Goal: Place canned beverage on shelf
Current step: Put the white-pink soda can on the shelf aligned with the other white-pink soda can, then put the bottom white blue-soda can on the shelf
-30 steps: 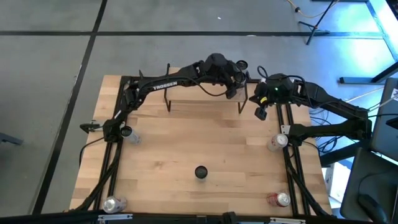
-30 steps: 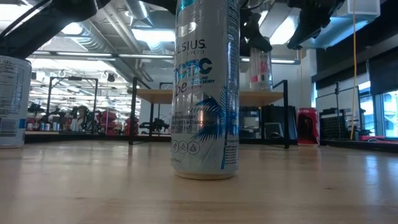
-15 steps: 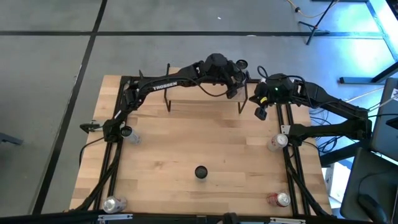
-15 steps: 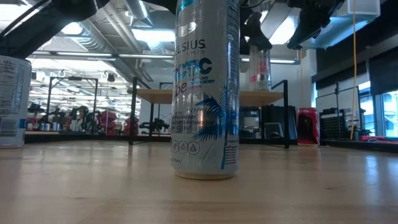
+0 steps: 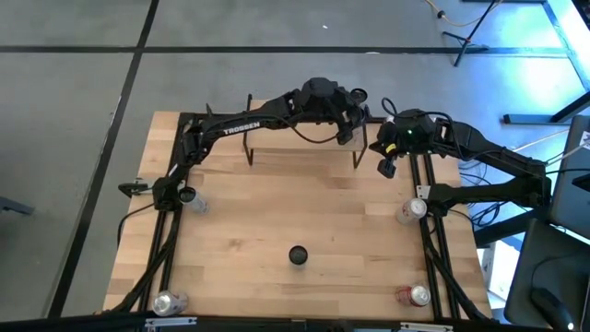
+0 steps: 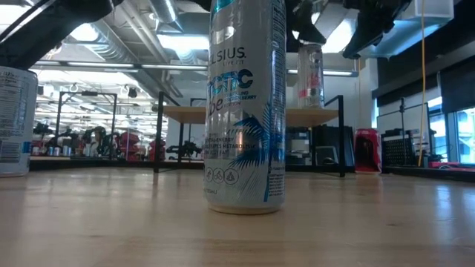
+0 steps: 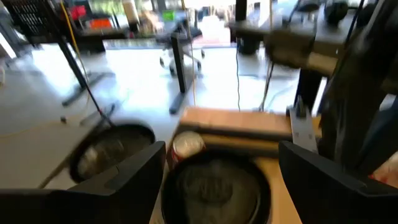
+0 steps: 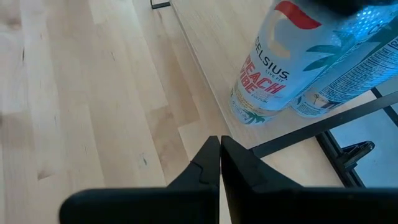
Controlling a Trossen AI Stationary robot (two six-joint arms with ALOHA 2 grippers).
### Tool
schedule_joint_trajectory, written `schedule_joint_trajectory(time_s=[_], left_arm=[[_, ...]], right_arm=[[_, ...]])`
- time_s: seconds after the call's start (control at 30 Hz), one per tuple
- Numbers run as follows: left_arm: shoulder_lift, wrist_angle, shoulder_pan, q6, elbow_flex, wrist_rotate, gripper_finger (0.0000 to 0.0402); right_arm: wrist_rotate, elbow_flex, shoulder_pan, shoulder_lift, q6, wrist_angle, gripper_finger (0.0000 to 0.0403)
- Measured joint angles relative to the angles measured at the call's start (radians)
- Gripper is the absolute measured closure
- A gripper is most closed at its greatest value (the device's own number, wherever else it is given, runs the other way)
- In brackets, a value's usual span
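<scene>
A pale can (image 6: pixel 310 74) with pink print stands upright on its base near the right end of the shelf (image 6: pixel 245 113), a low rack with a light wood top on thin black legs (image 5: pixel 304 138). My left gripper (image 6: pixel 300 18) hangs open just above this can and is clear of it. In the left wrist view the can's dark round top (image 7: pixel 214 186) lies below and between the spread fingers (image 7: pixel 124 180). My right gripper (image 5: pixel 387 168) is shut and empty, high over the table by the right end of the shelf; it also shows in its wrist view (image 8: pixel 219 149).
A tall Celsius can (image 5: pixel 297 254) stands mid-table, close to the low camera (image 6: pixel 245 111). Other cans stand at the left edge (image 5: pixel 189 195), the near left corner (image 5: pixel 169 302), the near right corner (image 5: pixel 415 295) and the right edge (image 5: pixel 410 210), close to my right gripper (image 8: pixel 267 68).
My left gripper has gone up off the top of the can on the shelf; its fingers stood around the can's upper part and are now above it. The can stays upright on the shelf.
</scene>
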Motion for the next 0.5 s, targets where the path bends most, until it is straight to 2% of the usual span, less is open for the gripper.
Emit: schedule_joint_trajectory(time_s=[0.33, 0.43, 0.5], left_arm=[[-0.060, -0.025, -0.014, -0.016, 0.124, -0.006, 0.0104], [-0.065, -0.108, -0.023, -0.027, 0.181, -0.007, 0.0104], [-0.081, -0.114, -0.034, -0.035, 0.173, -0.009, 0.0104]], right_arm=[[-0.001, 0.000, 0.000, 0.000, 0.000, 0.000, 0.0398], [-0.001, 0.000, 0.000, 0.000, 0.000, 0.002, 0.0398], [-0.001, 0.000, 0.000, 0.000, 0.000, 0.006, 0.0398]])
